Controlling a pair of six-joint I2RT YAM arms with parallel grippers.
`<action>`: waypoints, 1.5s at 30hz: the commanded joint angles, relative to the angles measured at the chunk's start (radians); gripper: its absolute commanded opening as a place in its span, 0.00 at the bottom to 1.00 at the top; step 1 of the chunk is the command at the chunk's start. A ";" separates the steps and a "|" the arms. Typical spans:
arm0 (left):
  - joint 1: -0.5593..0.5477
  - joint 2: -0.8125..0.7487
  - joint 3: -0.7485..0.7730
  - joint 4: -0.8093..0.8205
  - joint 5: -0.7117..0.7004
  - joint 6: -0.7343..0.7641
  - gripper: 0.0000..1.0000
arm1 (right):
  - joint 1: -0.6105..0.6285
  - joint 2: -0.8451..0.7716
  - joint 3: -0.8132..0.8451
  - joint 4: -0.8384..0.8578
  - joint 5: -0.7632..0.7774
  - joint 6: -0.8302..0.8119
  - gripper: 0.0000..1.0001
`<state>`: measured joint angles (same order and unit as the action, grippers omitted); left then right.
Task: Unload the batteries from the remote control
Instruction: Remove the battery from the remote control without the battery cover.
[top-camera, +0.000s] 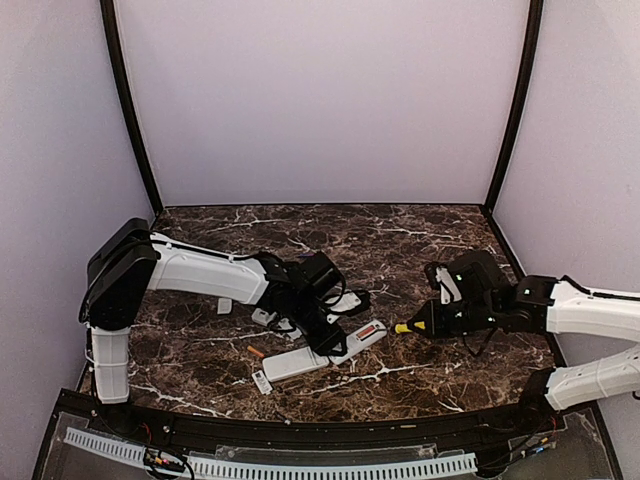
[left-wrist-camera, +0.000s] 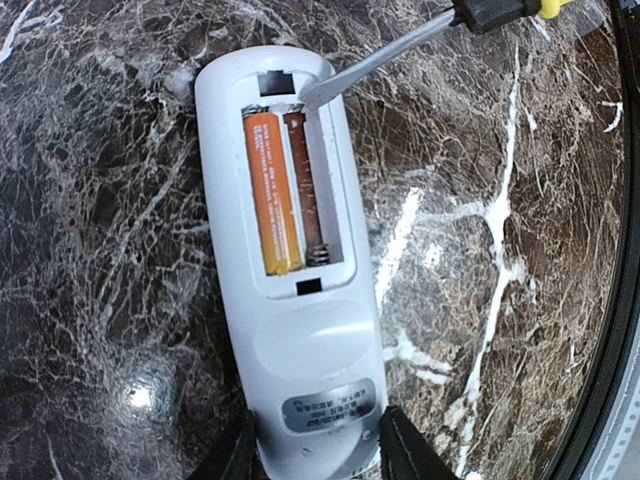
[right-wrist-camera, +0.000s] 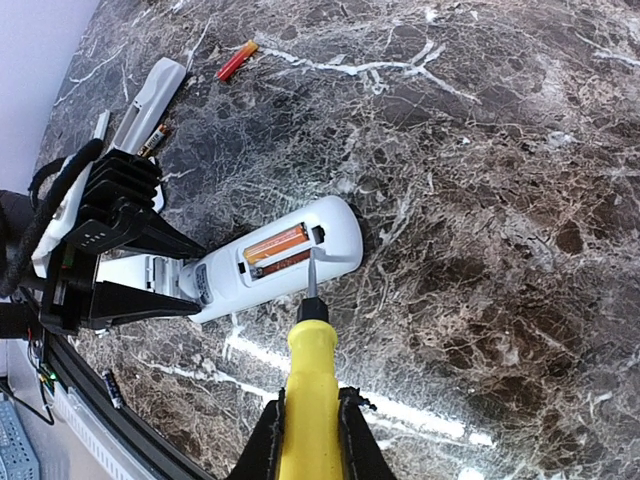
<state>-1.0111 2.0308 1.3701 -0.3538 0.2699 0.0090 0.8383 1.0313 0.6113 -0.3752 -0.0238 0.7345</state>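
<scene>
Remote (left-wrist-camera: 310, 360) cropped below; screwdriver (left-wrist-camera: 420, 35) too (handle)

Shows glossy, marble-patterned stone on the table (left-wrist-camera: 100, 300), with bright reflections. Looks like smooth, faintly shiny white plastic on the remote (left-wrist-camera: 310, 350). Glossy orange wrap on the battery (left-wrist-camera: 272, 190), bare grey metal on the screwdriver shaft (left-wrist-camera: 385, 57), smooth yellow plastic on the handle (right-wrist-camera: 312, 385).

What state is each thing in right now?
remote control: back up, cover off, compartment open.
orange battery: seated in the compartment; slot beside it holds a brown battery.
screwdriver: tip at the compartment's end edge.
left tool: shut on remote control.
right tool: shut on screwdriver.
loose battery: lying on the table.
</scene>
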 joint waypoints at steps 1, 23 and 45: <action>-0.002 0.056 -0.036 -0.060 -0.013 0.028 0.40 | 0.008 0.036 0.046 0.025 0.050 -0.048 0.00; -0.002 0.072 -0.031 -0.065 -0.023 0.034 0.37 | 0.008 0.083 0.050 0.059 0.029 -0.070 0.00; -0.002 0.102 -0.031 -0.070 -0.045 0.047 0.34 | -0.005 0.055 -0.016 0.177 -0.146 -0.004 0.00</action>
<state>-1.0077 2.0449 1.3766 -0.3035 0.2707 0.0277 0.8352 1.0969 0.6189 -0.2935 -0.0483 0.6968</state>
